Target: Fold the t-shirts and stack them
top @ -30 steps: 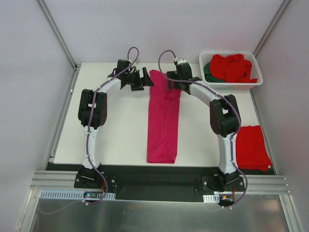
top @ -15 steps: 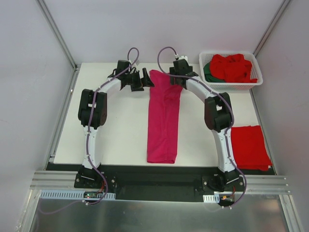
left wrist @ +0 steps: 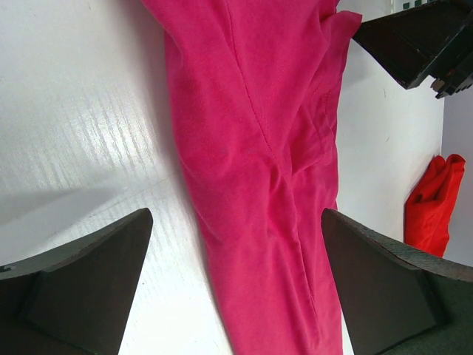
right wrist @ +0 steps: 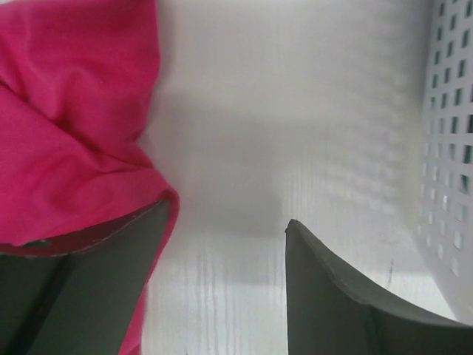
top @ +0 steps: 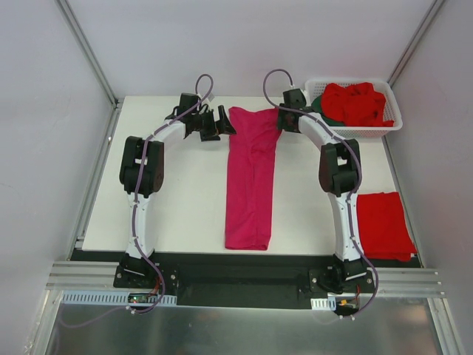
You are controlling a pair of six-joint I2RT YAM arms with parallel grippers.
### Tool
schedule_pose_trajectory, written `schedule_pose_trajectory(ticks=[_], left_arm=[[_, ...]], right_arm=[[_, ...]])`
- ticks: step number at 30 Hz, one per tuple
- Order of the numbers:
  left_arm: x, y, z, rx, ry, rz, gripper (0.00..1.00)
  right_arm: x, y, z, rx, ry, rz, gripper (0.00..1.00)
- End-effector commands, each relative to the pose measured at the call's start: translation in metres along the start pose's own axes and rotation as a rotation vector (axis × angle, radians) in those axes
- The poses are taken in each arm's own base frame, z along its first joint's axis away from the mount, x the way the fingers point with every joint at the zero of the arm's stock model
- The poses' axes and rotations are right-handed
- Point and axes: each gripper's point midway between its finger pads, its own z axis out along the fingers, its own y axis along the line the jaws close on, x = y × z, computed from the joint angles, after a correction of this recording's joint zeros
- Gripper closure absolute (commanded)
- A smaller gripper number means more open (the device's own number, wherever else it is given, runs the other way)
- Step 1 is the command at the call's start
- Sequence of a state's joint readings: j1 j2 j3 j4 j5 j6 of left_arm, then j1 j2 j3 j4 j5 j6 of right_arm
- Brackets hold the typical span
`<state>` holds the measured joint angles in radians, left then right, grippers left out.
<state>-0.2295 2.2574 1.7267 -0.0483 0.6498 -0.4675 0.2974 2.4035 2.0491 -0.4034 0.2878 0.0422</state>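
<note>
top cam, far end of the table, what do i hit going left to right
left jaws → pink shirt → right jaws → basket, with green shirt then red shirts inside

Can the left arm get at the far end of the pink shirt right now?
Likely yes. The left gripper hangs open right beside the pink shirt's far left edge, only bare table between them. The right gripper sits at the opposite edge, out of its way.

Magenta-pink t-shirt (top: 251, 177), bright red t-shirt (top: 384, 225), dark green shirt (top: 319, 109), white slotted basket (top: 362, 132), white table (top: 185, 200)
</note>
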Motion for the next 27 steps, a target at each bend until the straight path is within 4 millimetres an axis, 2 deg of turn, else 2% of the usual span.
schedule_pose_trajectory(ticks=[1,8,19,27], left_arm=[[-0.004,-0.009,0.001,0.036,-0.008,0.039,0.01],[-0.001,-0.007,0.003,0.036,0.001,0.034,0.01],[0.001,-0.005,0.005,0.039,0.008,0.024,0.01],[0.001,-0.006,0.005,0.045,0.010,0.022,0.01]], right_arm=[[-0.016,0.027,-0.010,-0.124,-0.013,0.030,0.31],[-0.019,0.043,-0.010,-0.215,-0.014,0.034,0.33],[-0.020,0.056,-0.013,-0.293,-0.014,0.034,0.58],[-0.023,0.067,-0.019,-0.352,-0.019,0.034,0.59]])
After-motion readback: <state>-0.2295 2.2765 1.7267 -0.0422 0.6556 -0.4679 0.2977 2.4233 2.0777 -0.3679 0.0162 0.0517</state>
